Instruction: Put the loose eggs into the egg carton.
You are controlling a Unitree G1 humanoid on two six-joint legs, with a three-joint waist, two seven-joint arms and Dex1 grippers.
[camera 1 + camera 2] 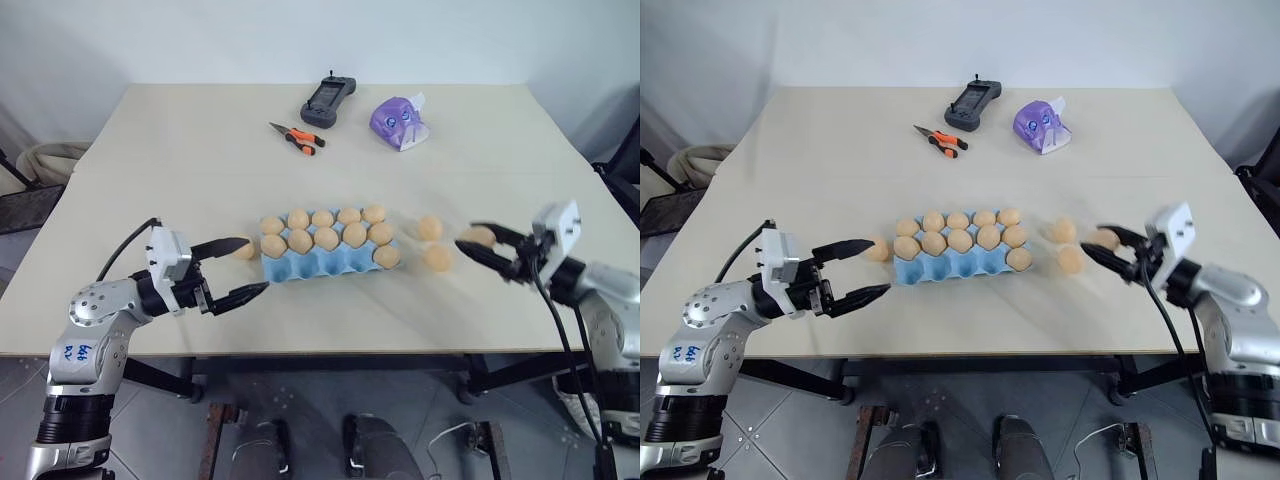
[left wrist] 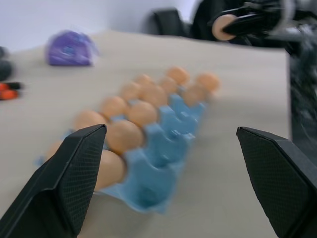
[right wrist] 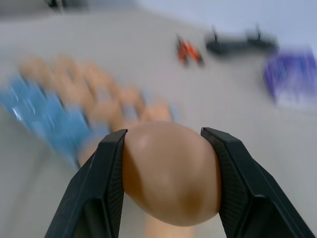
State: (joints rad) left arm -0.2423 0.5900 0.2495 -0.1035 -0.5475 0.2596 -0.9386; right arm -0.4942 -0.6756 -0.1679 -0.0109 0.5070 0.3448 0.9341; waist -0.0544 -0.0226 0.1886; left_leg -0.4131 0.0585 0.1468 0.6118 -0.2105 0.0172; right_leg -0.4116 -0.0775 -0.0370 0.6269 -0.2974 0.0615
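The egg carton (image 1: pixel 328 258) sits mid-table, its two far rows full. Right of it, the right gripper (image 1: pixel 483 246) is clamped on one egg (image 3: pixel 171 173) above two loose eggs (image 1: pixel 431 228). Left of the carton, the left gripper (image 1: pixel 236 268) hovers with fingers apart near another egg (image 1: pixel 246 251).

Near the far edge of the tabletop (image 1: pixel 180 150) lie orange-handled pliers (image 1: pixel 297 138), a black handheld controller (image 1: pixel 328 101) just beyond them, and a purple tissue pack (image 1: pixel 400 120) to its right.

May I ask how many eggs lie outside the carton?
4 eggs: one left of the egg carton, two right of it on the table, one in the right gripper.
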